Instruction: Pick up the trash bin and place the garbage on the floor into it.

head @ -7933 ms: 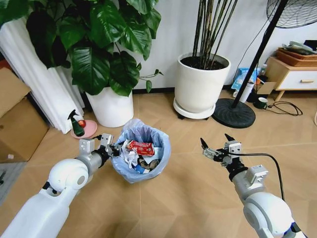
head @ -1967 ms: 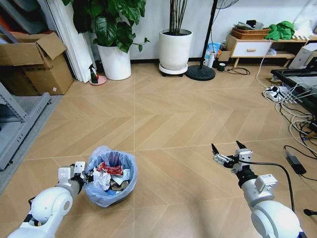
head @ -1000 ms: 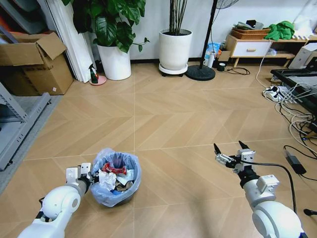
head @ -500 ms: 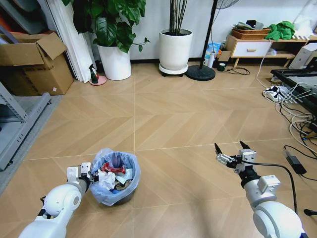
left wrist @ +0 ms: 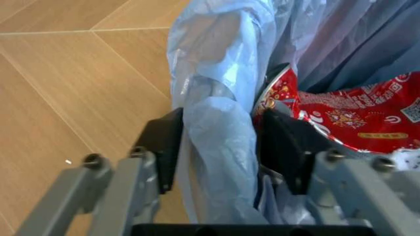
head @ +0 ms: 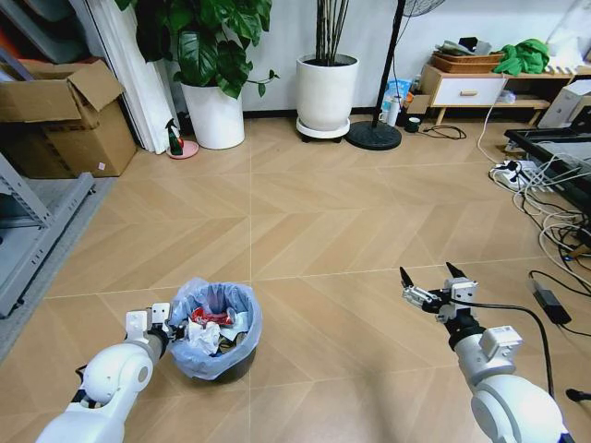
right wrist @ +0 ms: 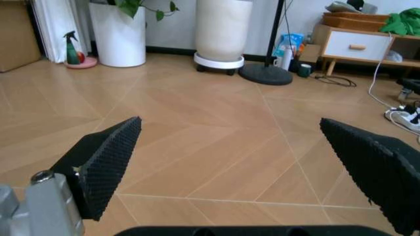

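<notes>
The trash bin (head: 214,330), black with a crinkly light-blue bag, is low at my left on the tan chevron floor (head: 323,240). My left gripper (head: 159,323) is half open around its near rim. In the left wrist view the two black pads (left wrist: 164,147) straddle the bag-covered rim of the trash bin (left wrist: 220,128) from outside and inside, my left gripper (left wrist: 223,147) half open and opening. Garbage lies inside the bin: a red wrapper (left wrist: 341,115) and white paper wads (head: 205,334). My right gripper (head: 432,284) hangs open above bare floor, its jaws wide apart in the right wrist view (right wrist: 243,167).
A cardboard box (head: 69,111) and a metal rack (head: 28,245) stand on the left. White plant pots (head: 215,115) (head: 325,92) and a fan base (head: 374,136) line the far wall. Cables and a power strip (head: 517,171) lie on the right.
Since the oldest frame the view has pulled back far from the plants, with the bin still in my left gripper. Over the last second the bin has barely shifted; the right arm stays still.
</notes>
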Controlling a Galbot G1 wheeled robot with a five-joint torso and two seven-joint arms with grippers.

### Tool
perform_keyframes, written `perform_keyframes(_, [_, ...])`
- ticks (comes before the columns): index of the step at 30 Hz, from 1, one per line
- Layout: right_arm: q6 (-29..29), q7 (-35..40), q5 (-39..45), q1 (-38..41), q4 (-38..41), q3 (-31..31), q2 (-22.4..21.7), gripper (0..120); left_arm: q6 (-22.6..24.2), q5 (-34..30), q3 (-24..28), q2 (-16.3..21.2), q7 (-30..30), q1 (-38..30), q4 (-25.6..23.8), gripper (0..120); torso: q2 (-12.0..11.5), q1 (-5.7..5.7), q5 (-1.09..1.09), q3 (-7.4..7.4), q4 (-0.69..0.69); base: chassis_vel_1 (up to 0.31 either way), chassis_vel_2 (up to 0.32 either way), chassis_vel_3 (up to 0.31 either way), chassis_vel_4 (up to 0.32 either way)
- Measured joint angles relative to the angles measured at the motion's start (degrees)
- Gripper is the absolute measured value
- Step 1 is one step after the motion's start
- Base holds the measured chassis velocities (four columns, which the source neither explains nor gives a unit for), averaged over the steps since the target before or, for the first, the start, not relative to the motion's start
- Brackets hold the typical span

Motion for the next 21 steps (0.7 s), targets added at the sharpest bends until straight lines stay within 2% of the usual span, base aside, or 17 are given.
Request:
perform_keyframes(3, [0.01,-0.01,-0.01,-0.01,0.00,-0.10,-0.02,100,0.01,0.18,-0.16,0.02,-0.02,0.05,0.00,68,0.00,0.00,0.00,0.00,0.00,0.000,0.000,0.000,0.000])
perform_keyframes(4, [0.01,-0.01,-0.01,-0.01,0.00,-0.10,-0.02,100,0.01,0.18,-0.16,0.02,-0.02,0.05,0.00,68,0.00,0.00,0.00,0.00,0.00,0.000,0.000,0.000,0.000])
perform_keyframes(6, [0.01,-0.01,-0.01,-0.01,0.00,-0.17,-0.14,100,0.01,0.18,-0.39,0.02,-0.24,0.20,-0.26,78,0.00,0.00,0.01,0.00,0.00,0.000,0.000,0.000,0.000])
perform_keyframes(8, [0.02,-0.01,0.01,0.02,0.00,-0.21,-0.19,100,0.02,0.04,-0.56,0.01,-0.41,0.31,-0.55,81,0.00,0.00,0.00,0.00,0.00,0.000,0.000,0.000,0.000])
perform_keyframes(11, [0.01,-0.01,0.11,0.13,0.04,-0.43,-0.38,100,0.02,-1.73,-1.25,-0.04,-1.90,0.73,-2.51,95,0.00,0.00,0.01,0.00,0.00,0.000,0.000,0.000,0.000])
perform_keyframes(15, [-0.03,0.02,0.34,0.18,0.22,-0.45,-0.45,100,-0.19,-2.81,-1.98,-0.35,-2.72,1.57,-4.50,100,0.00,0.00,0.02,0.00,0.00,0.000,0.000,0.000,0.000])
perform_keyframes(21, [-0.45,0.29,1.19,0.30,0.87,-0.19,-0.53,100,-4.66,-2.96,-3.28,-1.68,-3.99,2.55,-7.21,100,0.00,0.00,0.01,-0.01,0.00,0.000,0.000,0.000,0.000])
